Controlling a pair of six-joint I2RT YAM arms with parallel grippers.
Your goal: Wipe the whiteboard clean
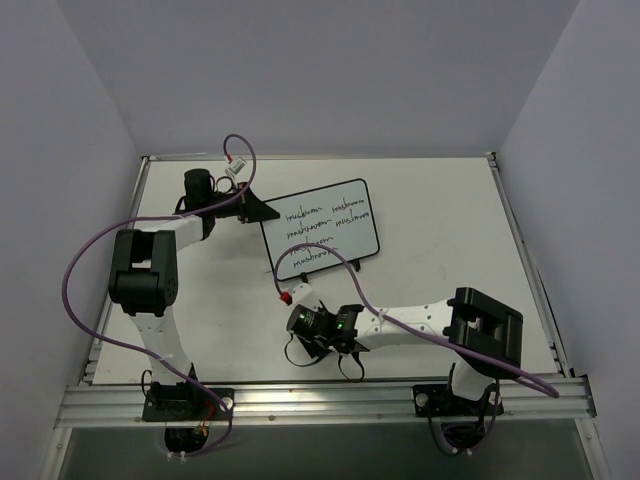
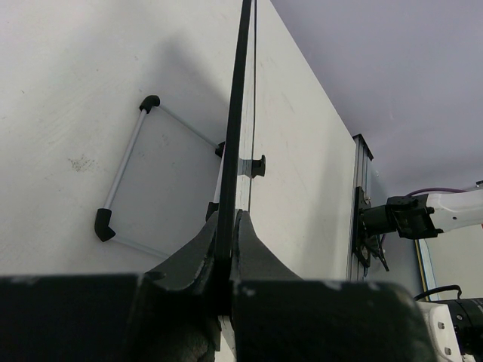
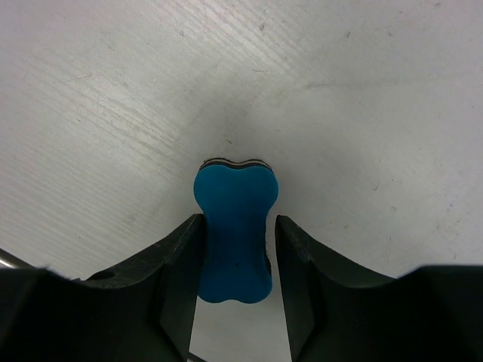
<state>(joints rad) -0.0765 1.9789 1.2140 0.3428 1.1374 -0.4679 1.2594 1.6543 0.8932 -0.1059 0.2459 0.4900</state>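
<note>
The whiteboard stands tilted at mid-table with black handwritten lines on its face. My left gripper is shut on its left edge. In the left wrist view the board's black frame shows edge-on, running up from the shut gripper. My right gripper points down at the table near the front. In the right wrist view it is open and straddles a blue bone-shaped eraser lying on the table. The left finger touches the eraser and a thin gap shows at the right finger. The eraser is hidden in the top view.
A thin metal stand with black corners props the board from behind. A metal rail runs along the table's near edge. Purple cables loop off both arms. Walls close the table on three sides.
</note>
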